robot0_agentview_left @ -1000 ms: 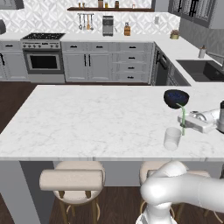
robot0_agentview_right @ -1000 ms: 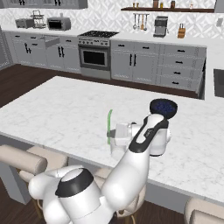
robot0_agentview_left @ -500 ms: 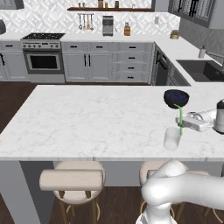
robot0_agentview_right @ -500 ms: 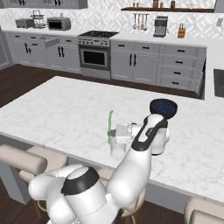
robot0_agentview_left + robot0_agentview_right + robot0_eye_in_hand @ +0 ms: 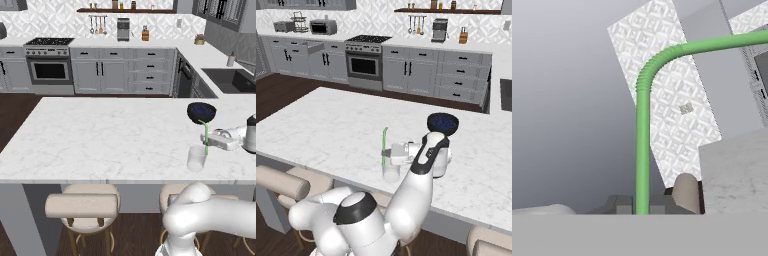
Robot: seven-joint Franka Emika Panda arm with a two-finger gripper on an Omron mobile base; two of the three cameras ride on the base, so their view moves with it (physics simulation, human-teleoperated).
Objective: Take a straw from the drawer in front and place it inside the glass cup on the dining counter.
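Marble dining counter (image 5: 100, 140) in a grey kitchen: straw poised upright beside the glass cup.

Near the counter's right, near edge, the end effector (image 5: 209, 140) is closed narrow on the straw (image 5: 205, 136), reaching in sideways from the right. The straw's long axis stands close to vertical, bent top uppermost, and its lower end reaches to the rim of the glass cup (image 5: 196, 158), which sits just to the side and slightly nearer. Judged from this, the coming move is mostly a sideways shift to the left in the left base view. A dark bowl (image 5: 201, 111) stands just beyond on the far side, while stools (image 5: 82, 206) line the near edge below.
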